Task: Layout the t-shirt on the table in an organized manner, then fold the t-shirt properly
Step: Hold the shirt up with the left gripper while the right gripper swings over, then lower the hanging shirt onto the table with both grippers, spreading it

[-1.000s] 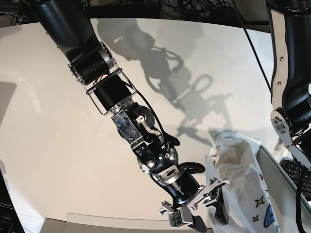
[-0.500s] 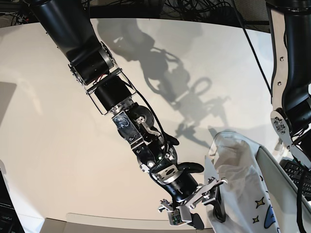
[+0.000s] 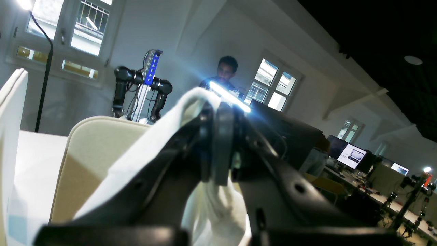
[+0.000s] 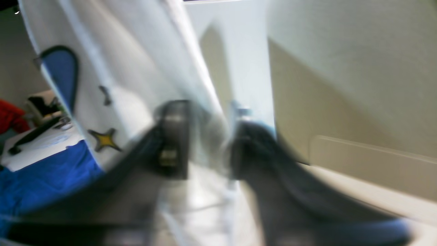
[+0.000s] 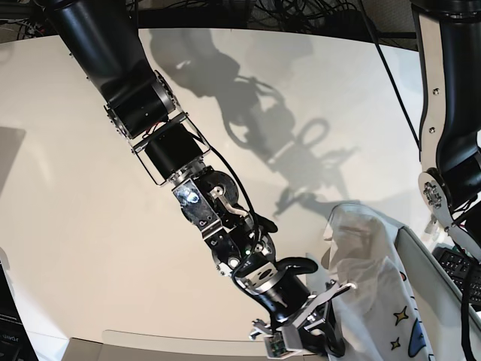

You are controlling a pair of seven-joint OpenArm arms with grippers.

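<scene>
The t-shirt (image 5: 372,278) is seen bunched at the near right edge of the table (image 5: 68,188), in the base view. It is lifted into a white crumpled peak, with a printed panel trailing down toward the lower right corner. Small stars and a patch of blue print are visible on that panel.

Left gripper (image 3: 218,143): in the left wrist view the dark jaws are seen pressed together, and a fold of white t-shirt (image 3: 143,153) fabric is pinched between them. The cloth is draped over the top of the fingers and hangs below them. Recorded as clenched on the t-shirt. This gripper itself is not visible in the base view; only the left arm (image 5: 447,113) is seen along the right edge.

Right gripper (image 5: 307,331): it is located at the bottom of the base view, just beside the left edge of the raised cloth. In the right wrist view the picture is heavily blurred. White fabric (image 4: 136,68) with a blue shape and a yellow star is seen running down between the two dark fingers (image 4: 174,136). A gap is visible between the fingers, with cloth in it. Whether the fabric is actually gripped cannot be told from the blurred frame.

The right arm (image 5: 150,113) is stretched diagonally across the table from the upper left.
</scene>
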